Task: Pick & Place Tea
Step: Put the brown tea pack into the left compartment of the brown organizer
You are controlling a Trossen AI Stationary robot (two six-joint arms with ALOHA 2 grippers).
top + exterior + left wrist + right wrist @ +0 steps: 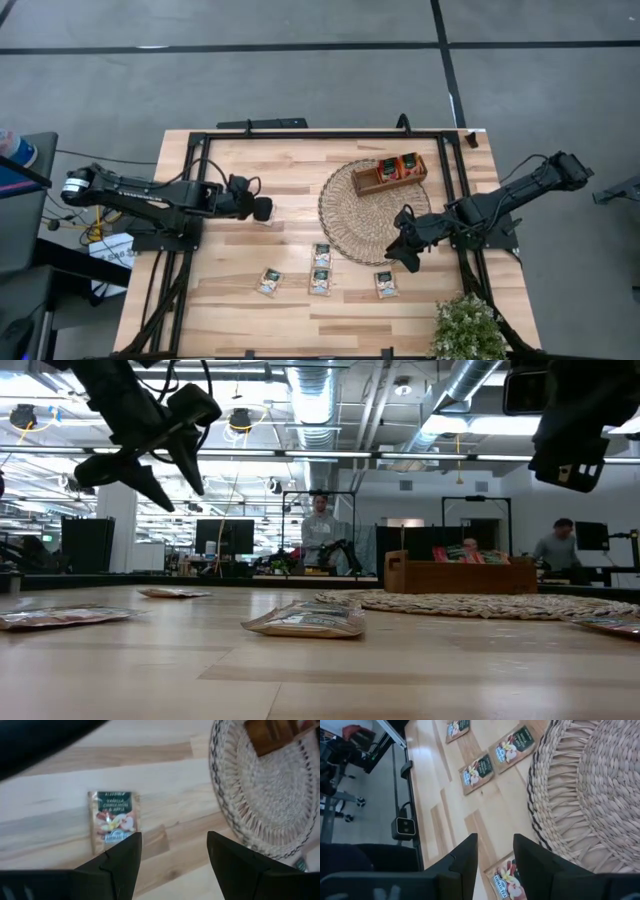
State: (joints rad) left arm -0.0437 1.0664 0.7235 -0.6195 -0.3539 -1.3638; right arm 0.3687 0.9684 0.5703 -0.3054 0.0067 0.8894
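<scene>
Right jaws [407,262] open, empty, above the counter [240,300]; nearest tea sachet [386,284] just beside them. Left jaws [262,209] open, farther.

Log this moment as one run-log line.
left hand: open above flat pale tea sachet | right hand: open beside round woven wicker mat | oblong wooden tray: on mat

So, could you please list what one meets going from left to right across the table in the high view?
left gripper → leftmost tea sachet → wicker mat → wooden tray → right gripper → potted plant
</scene>
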